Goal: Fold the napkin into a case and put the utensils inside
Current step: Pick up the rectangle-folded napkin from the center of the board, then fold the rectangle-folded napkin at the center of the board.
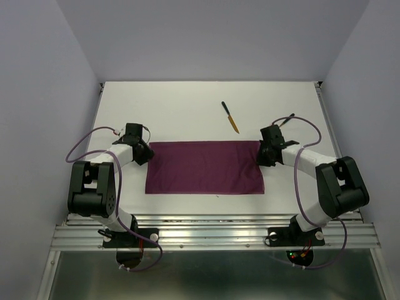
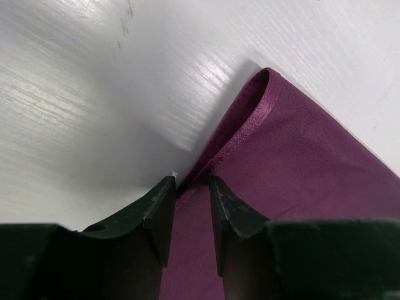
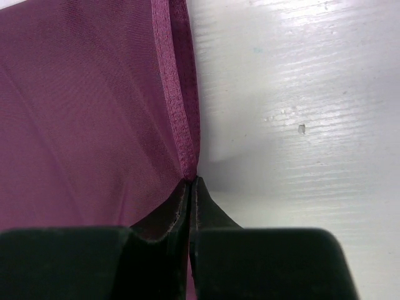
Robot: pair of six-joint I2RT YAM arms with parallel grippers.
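Note:
The magenta-purple napkin (image 1: 205,167) lies flat as a wide rectangle in the middle of the table. My left gripper (image 1: 145,153) is at its left edge, a little in front of the far corner. In the left wrist view the left gripper (image 2: 192,181) is open, its fingers straddling the doubled hem of the napkin (image 2: 300,162). My right gripper (image 1: 264,156) is at the napkin's right edge, between the far corner and the middle. In the right wrist view the right gripper (image 3: 192,181) is shut on the hem of the napkin (image 3: 81,112). A knife (image 1: 230,117) with a black handle and gold blade lies behind the napkin. No folded case shows.
A dark slender piece (image 1: 285,118) lies just behind the right gripper; I cannot tell what it is. The white table (image 1: 187,106) ends at side walls left and right and at a metal rail (image 1: 212,234) in front.

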